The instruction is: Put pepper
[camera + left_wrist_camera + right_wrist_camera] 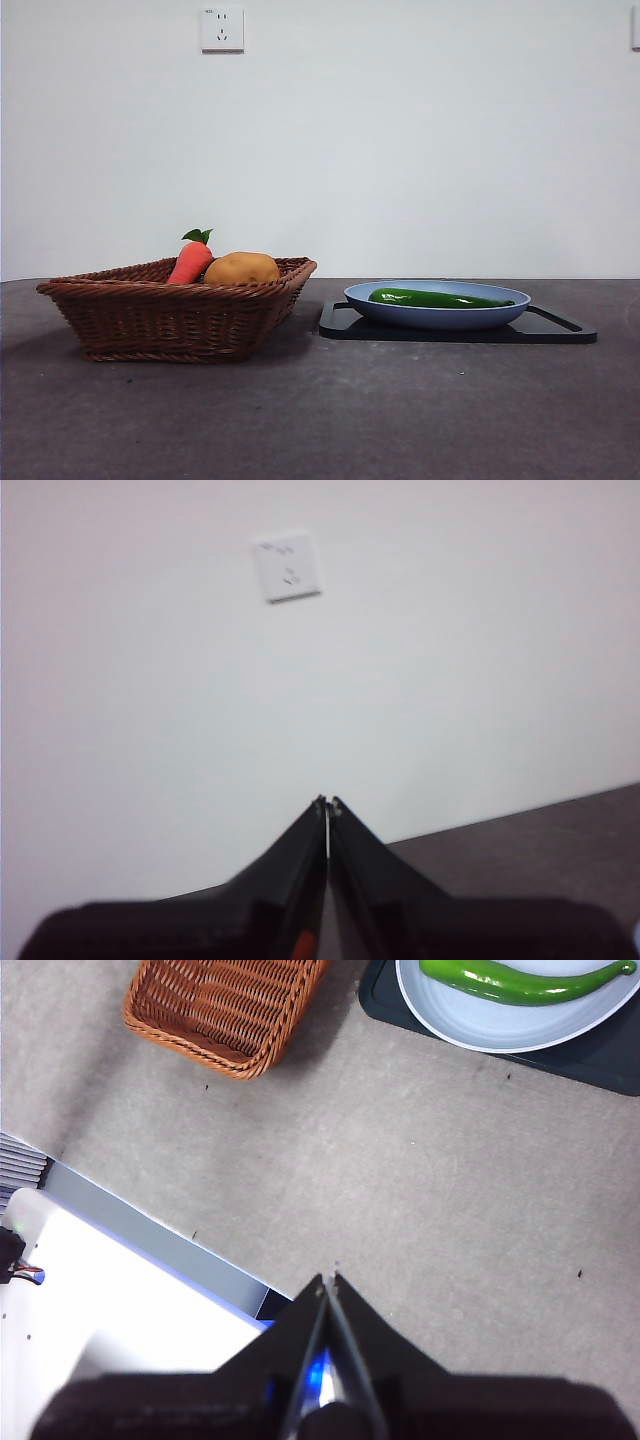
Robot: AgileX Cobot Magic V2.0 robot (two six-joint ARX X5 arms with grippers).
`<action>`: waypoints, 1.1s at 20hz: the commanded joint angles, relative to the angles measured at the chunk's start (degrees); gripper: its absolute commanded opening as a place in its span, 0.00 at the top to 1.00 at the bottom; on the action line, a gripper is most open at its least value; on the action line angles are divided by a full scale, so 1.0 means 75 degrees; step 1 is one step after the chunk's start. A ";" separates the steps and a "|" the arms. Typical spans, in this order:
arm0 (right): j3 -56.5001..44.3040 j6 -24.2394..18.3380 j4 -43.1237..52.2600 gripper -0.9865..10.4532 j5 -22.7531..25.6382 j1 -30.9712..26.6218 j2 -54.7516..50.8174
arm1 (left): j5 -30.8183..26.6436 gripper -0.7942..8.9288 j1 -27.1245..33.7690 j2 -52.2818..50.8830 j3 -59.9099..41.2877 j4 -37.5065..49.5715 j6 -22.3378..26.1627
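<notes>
Right now one bench (320, 420), dark grey and faintly speckled, is stretching across the room under a plain white wall (420, 150), which is carrying two white wall plates (222, 28). One brown wicker basket (150, 310) is sitting on the bench toward one side, and it is holding one orange-red carrot (190, 262) with green leaves, leaning against one rounded tan potato (241, 268); both are poking above the rim. Just beside the basket, one flat black tray (560, 328) is lying on the bench, and one pale blue plate (440, 316) is resting on it. One long, glossy green pepper (435, 298) is lying on its side inside the plate, its tapered tip pointing away from the basket.

Two grippers are clear of everything. The left gripper (328, 802) is moving, raised and facing the wall, jaws pressed together on nothing. The right gripper (327, 1278) is hovering high over bare bench, well apart from basket and plate, jaws likewise closed and empty.
</notes>
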 commanded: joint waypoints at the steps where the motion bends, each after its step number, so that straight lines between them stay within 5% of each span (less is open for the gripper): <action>1: 0.0146 -0.0038 -0.0093 0.90 0.0015 0.0012 0.0055 | 0.0006 0.91 0.0207 -0.0912 -0.1620 0.0950 0.0015; 10: 0.0146 -0.0035 -0.0093 0.90 0.0015 0.0012 0.0055 | 0.0012 0.91 0.0364 -0.3573 -0.5625 0.1574 -0.1352; 16: 0.0146 -0.0035 -0.0093 0.90 0.0015 0.0012 0.0055 | 0.0012 0.91 0.0364 -0.4138 -0.6467 0.1384 -0.1661; 22: 0.0146 -0.0038 -0.0093 0.90 0.0015 0.0012 0.0055 | 0.0000 0.91 0.0367 -0.4503 -0.6493 -0.0041 -0.1690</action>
